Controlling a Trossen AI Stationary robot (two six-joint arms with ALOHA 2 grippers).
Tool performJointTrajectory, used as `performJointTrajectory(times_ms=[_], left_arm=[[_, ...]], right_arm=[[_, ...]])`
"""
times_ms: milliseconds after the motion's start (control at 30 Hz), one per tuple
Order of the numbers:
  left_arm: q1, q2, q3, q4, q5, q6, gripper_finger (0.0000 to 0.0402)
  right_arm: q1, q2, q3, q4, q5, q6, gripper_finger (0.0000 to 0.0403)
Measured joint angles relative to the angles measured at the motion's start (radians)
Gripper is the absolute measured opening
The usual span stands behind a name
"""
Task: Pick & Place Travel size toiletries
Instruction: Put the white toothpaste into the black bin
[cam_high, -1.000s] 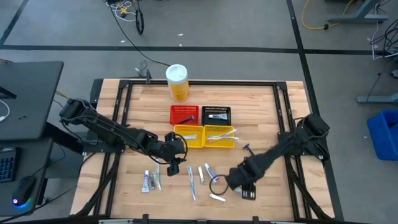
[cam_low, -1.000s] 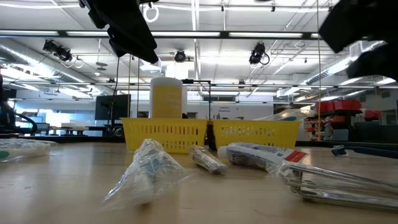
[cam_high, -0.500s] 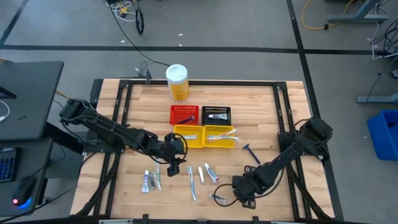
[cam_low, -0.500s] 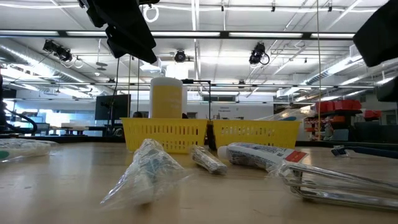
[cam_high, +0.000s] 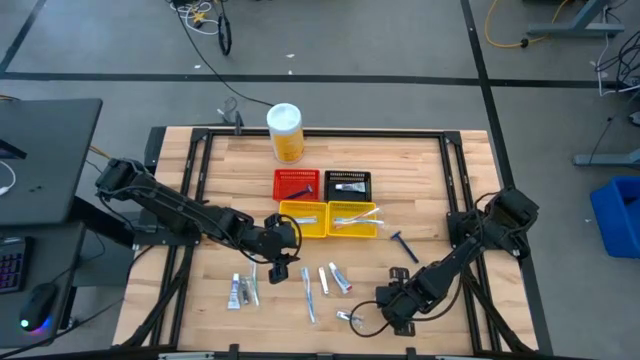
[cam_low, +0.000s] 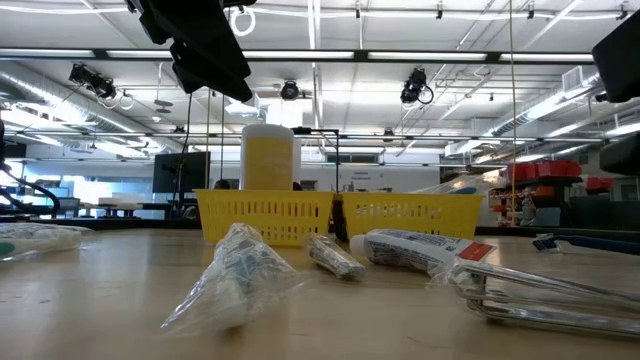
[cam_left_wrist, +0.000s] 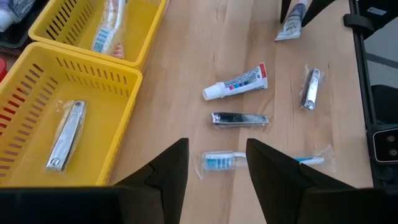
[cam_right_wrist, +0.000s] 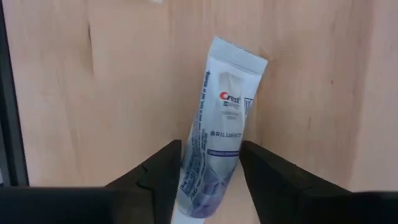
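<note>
Landmark: left yellow mesh basket (cam_high: 283, 220).

- Left gripper (cam_left_wrist: 217, 180): hanging just in front of that basket, on the side toward the near table edge. Fingers spread apart, nothing between them.
- Right gripper (cam_high: 385, 305): well in front of the basket and off to its right, near the front table edge. It's down over one end of a white-and-silver toothpaste tube with blue print (cam_right_wrist: 221, 130), which lies flat on the wood. Tube end sits inside the gripper's mouth; can't tell whether it's actually clamped.
- Inside the basket: one wrapped metal nail clipper (cam_left_wrist: 64, 135).
- Touching the basket's right side: second yellow mesh basket (cam_high: 353, 206), with pale wrapped items in it.
- Just behind the basket: small red mesh basket (cam_high: 297, 184), and beside that a small black mesh basket (cam_high: 348, 176).
- Farther behind: tall yellow canister with white lid (cam_high: 285, 132).
- Right of the basket pair: blue-handled razor (cam_high: 402, 243), alone on the table.
- In front of the basket: loose wrapped tubes and brushes (cam_high: 307, 295), some of them close together.
</note>
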Motion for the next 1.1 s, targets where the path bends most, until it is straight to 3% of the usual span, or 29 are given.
performJointTrajectory(times_ms=[367, 567, 867, 1100], left_arm=[[0.000, 0.000, 0.000, 0.000, 0.000, 0.002, 0.0171], [0.000, 0.000, 0.000, 0.000, 0.000, 0.002, 0.0171], [0.000, 0.000, 0.000, 0.000, 0.000, 0.006, 0.0171], [0.000, 0.000, 0.000, 0.004, -0.007, 0.010, 0.0171]], right_arm=[[-0.006, 0.002, 0.003, -0.012, 0.000, 0.009, 0.0096], [-0.033, -0.027, -0.003, -0.015, -0.054, 0.010, 0.0080], [-0.118, -0.142, -0.001, -0.038, -0.042, -0.010, 0.0070], [-0.236, -0.301, -0.001, -0.072, 0.181, -0.160, 0.0069]])
